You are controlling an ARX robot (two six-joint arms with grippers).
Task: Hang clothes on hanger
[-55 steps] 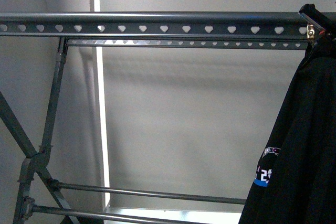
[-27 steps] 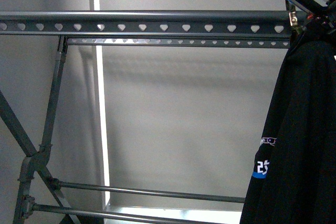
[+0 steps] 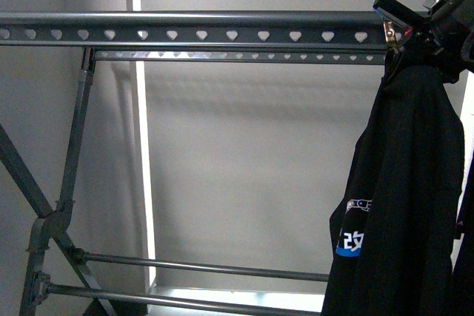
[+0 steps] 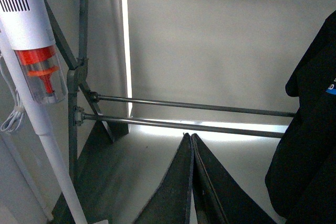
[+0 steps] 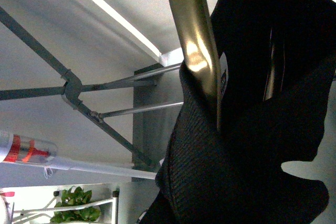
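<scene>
The right gripper (image 3: 396, 31) holds the black T-shirt (image 3: 404, 205) by its gold hanger beside the clothes rack's heart-punched rail (image 3: 192, 31). Left gripper (image 4: 190, 182) pressed together, low, with open room around it.

The black T-shirt (image 3: 415, 205) hangs limp at three o'clock, its white-and-blue print showing. The dark-grey rack's (image 3: 192, 35) heart-punched rail runs level along twelve o'clock.
</scene>
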